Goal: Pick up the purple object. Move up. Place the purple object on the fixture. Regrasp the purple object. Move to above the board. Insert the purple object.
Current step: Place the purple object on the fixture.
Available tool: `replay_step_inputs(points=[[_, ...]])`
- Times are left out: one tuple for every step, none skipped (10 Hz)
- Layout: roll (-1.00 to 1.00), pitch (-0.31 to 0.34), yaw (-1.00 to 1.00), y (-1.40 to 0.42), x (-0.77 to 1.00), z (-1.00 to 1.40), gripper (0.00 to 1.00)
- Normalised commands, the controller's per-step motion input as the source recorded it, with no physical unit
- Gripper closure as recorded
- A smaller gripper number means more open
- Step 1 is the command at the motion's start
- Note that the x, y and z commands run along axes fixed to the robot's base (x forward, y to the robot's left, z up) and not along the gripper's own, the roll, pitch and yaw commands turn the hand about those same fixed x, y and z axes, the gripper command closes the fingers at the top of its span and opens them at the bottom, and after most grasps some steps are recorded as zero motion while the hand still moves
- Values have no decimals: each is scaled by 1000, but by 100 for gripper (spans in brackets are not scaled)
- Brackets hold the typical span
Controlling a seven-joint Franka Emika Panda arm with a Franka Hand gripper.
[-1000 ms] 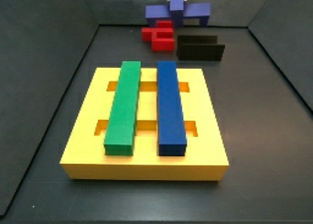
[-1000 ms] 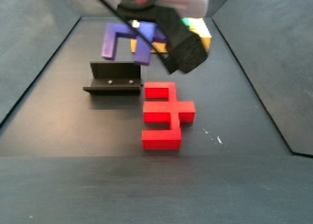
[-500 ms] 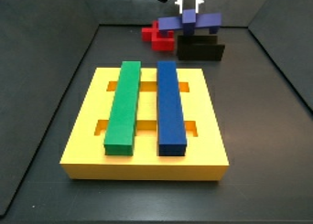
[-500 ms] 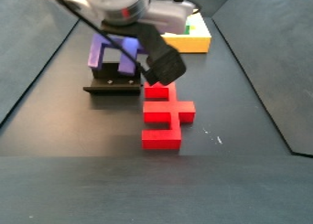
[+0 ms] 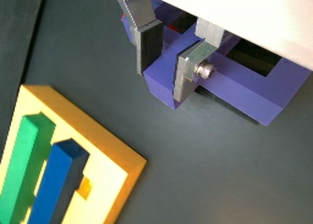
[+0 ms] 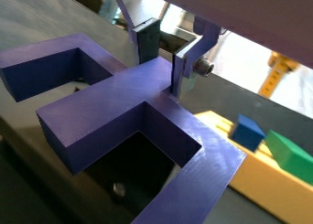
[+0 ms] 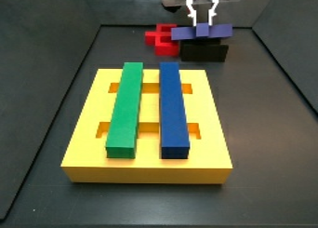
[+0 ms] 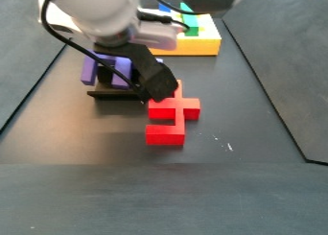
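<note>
Gripper (image 5: 169, 56) clamps the purple object (image 6: 134, 100), which is just above the fixture (image 7: 205, 52) beside the red piece (image 8: 171, 118).

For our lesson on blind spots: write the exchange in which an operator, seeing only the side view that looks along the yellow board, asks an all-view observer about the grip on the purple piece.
Operator: Is the gripper holding the purple piece?
Observer: Yes. In a wrist view its fingers press either side of one purple wall.
Operator: Is it on the fixture?
Observer: In a wrist view the fixture shows dark through a notch, just beneath it.
Operator: Is the red piece in the way?
Observer: No. In a side view the red piece lies on the floor beside the fixture.
</note>
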Motion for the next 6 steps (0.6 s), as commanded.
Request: replay_step_inputs(points=[[0, 560, 131, 0, 440, 423, 100], [-54, 466, 140, 0, 454, 311, 100], [-149, 209, 126, 0, 449, 0, 100], [-463, -163, 0, 83, 0, -223, 100], [-577, -326, 0, 103, -80, -189, 100], [-651, -334, 0, 69, -106, -143, 100]])
